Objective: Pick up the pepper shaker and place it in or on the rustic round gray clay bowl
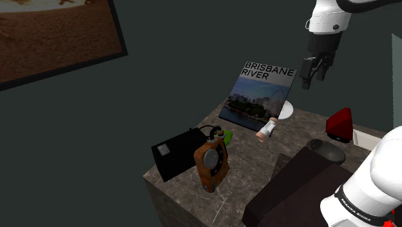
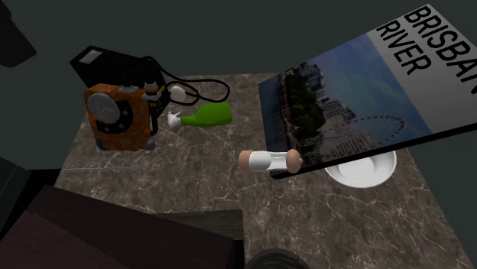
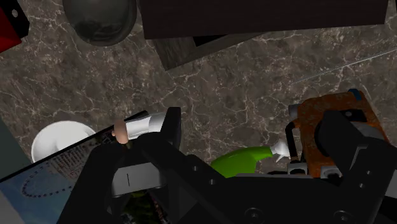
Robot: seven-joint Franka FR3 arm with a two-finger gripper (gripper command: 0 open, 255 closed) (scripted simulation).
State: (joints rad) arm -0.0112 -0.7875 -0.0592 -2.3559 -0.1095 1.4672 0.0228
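The pepper shaker [image 1: 266, 131] [image 2: 267, 160] [image 3: 137, 126] is white with tan ends. It lies on its side on the dark marble tabletop, at the foot of the leaning "Brisbane River" book [image 1: 261, 97]. The round dark gray bowl [image 1: 325, 149] [image 3: 100, 19] stands near the table's right edge in the shoulder view, beside a red object. My gripper [image 1: 312, 72] [image 3: 252, 124] hangs open high above the table's back right part, holding nothing. In the wrist view one finger covers part of the shaker.
A white bowl [image 1: 283, 111] [image 2: 363, 170] sits by the book [image 2: 359, 92]. A black box [image 1: 174, 153], an orange device [image 1: 211, 164] [image 2: 116, 118] and a green bottle [image 2: 206, 116] crowd the table's left. A dark brown block [image 1: 296, 187] lies at the front. The red object [image 1: 340, 124] stands at the right.
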